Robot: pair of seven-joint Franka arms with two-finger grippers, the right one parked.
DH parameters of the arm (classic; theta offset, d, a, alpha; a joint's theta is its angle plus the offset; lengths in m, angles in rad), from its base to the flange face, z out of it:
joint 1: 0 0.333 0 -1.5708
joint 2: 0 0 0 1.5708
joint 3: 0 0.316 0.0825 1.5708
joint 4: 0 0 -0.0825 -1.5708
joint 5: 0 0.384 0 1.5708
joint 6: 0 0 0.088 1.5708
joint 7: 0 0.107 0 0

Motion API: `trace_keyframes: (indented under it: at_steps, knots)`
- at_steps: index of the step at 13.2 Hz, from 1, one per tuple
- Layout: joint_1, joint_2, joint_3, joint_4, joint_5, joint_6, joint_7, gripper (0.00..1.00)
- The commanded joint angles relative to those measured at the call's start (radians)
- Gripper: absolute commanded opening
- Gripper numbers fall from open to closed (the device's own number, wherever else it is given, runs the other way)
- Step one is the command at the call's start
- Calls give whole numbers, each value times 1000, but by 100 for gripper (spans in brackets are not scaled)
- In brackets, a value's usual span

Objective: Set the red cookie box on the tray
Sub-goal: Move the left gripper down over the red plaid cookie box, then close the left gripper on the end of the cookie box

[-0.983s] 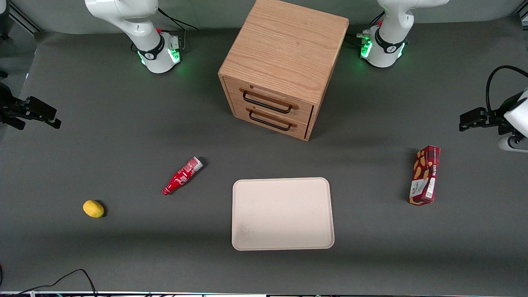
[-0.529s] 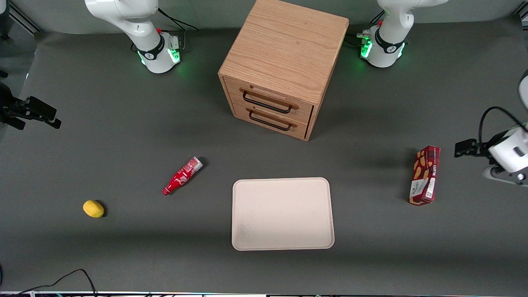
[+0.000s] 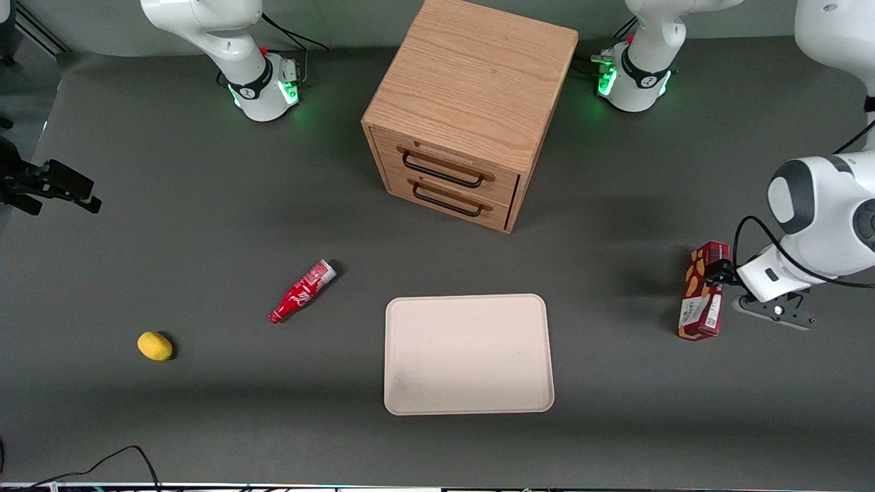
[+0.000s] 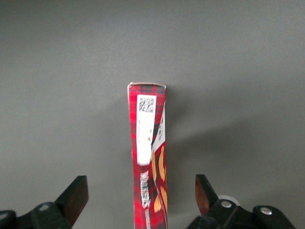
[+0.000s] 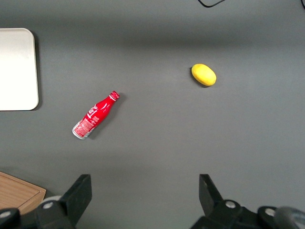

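Red cookie box [image 4: 148, 162] end cut off by frame edge — pincer [image 4: 140, 193] fingers partly too.

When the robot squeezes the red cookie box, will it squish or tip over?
The red cookie box looks like thin cardboard, so a hard squeeze might dent it. It rests on a narrow side on the table, so a sideways nudge could tip it. The open end effector straddles it with room on both sides, so it probably won't bump it.

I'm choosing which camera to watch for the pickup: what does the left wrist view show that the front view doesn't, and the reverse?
Only the left wrist view shows the open pincer straddling the red cookie box, fingers apart from it, with its code label. The front view, unlike the left wrist view, shows the tray, wooden drawer cabinet, red bottle and lemon. Both show the box lying on the grey table.
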Motion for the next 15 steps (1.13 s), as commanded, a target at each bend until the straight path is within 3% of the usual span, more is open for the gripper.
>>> trace_keyframes:
  at_steps: [1,7,10,12,15]
  knots:
    - [3,21,-1,-54,-61,118,96,100]
    - [11,67,-2,-118,-79,262,132,100]
    - [17,69,-4,-121,-82,266,147,90]
    - [17,69,-4,-121,-82,270,147,71]
    - [24,70,-5,-124,-82,272,152,4]
